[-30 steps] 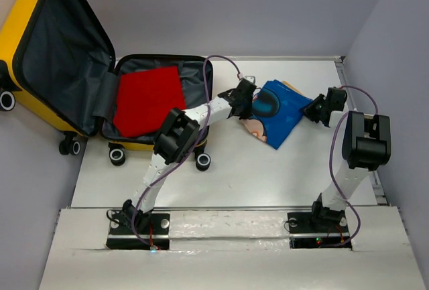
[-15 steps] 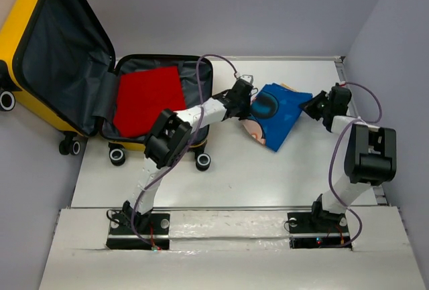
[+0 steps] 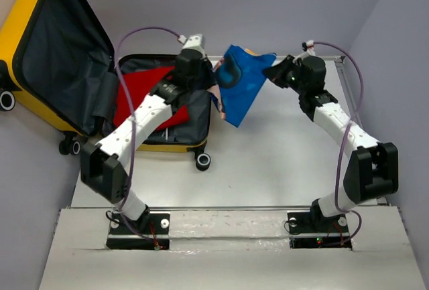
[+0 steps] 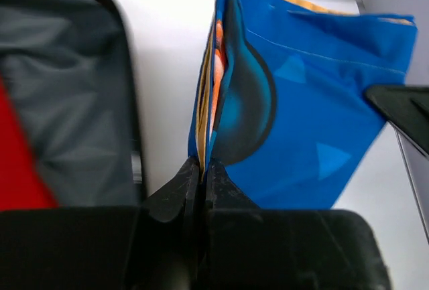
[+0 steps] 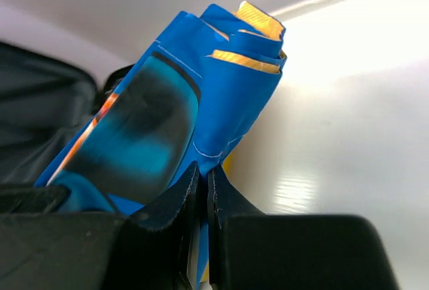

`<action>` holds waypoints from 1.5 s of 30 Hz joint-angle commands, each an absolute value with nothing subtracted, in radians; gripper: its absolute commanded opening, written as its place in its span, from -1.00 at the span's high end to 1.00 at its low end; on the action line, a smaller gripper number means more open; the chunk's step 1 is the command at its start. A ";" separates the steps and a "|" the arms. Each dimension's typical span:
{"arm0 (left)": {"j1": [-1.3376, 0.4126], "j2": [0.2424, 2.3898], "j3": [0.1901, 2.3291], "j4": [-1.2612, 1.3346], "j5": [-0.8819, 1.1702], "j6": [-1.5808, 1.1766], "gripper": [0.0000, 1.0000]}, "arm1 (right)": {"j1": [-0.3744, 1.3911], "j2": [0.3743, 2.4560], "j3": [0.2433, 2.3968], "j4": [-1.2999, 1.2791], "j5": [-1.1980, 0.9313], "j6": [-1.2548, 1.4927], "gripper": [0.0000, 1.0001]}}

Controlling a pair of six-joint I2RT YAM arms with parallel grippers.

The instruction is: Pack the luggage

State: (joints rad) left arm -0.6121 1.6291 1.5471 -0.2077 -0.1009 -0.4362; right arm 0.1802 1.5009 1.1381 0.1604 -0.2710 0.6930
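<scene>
Small yellow hard-shell suitcase [image 3: 27, 19], open at the far left of the white table [image 3: 268, 163]: lid upright, grey-lined base lying flat and containing a folded red cloth [image 3: 144, 96]. Beside the base's right rim, a folded blue printed garment [image 3: 242, 82] hangs above the table, one edge pinched in the closed left gripper [image 3: 213, 76], the opposite edge in the closed right gripper [image 3: 271, 72].

Left gripper [image 4: 201, 165] pinches blue cloth [image 4: 322, 122] — luggage [image 4: 67, 102] beside.
</scene>
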 commanded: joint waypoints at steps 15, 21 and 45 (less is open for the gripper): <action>-0.009 1.218 1.166 -0.322 -0.258 -0.396 -0.98 | 0.541 2.241 2.051 -0.201 -0.275 0.597 -0.69; -0.106 0.988 1.241 -0.437 -0.331 -0.408 -0.98 | 0.541 2.011 1.856 -0.179 -0.245 0.488 -0.70; 0.178 1.150 1.299 -0.420 -1.163 -0.183 -0.59 | 0.541 1.312 0.933 0.061 -0.393 0.362 -0.20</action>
State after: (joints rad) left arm 0.1547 1.1213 1.1999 -0.4629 -1.0367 -0.2092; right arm 0.5426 1.3228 0.9455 -0.0193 -0.3466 0.4061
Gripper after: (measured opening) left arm 0.805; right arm 0.574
